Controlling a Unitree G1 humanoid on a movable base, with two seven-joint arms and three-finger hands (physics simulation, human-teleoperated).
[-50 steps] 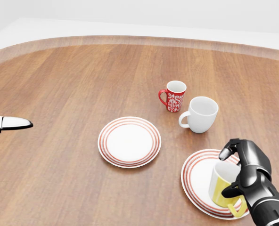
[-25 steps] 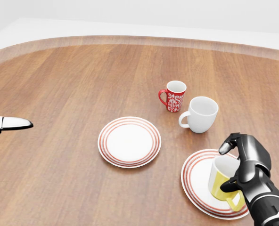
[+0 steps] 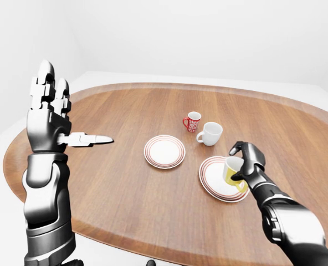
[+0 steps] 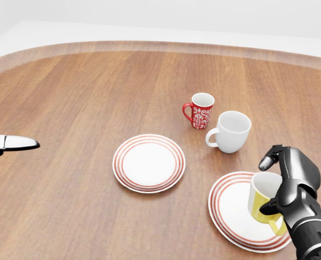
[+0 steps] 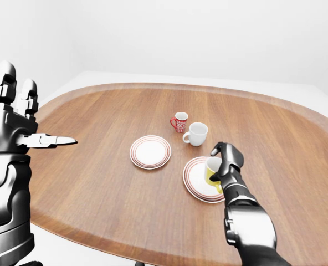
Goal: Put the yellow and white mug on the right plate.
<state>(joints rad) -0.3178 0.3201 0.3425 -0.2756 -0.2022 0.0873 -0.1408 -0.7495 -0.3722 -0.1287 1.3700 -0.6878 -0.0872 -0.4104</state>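
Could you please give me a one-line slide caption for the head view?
Right hand holding yellow and white mug over the red-ringed right plate on the wooden table.

Bare wooden table [image 4: 68, 97] across head view's left and top, wide open for a hand. White mug [image 4: 232, 131] and red patterned mug [image 4: 200, 110] stand close together just above the right plate [image 4: 225, 208]. Left plate [image 4: 148, 162] sits beside it, narrow gap between.

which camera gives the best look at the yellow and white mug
The head view: the yellow and white mug appears largest there, over the right plate in the right hand. Both eye views show it small, partly hidden by that hand.
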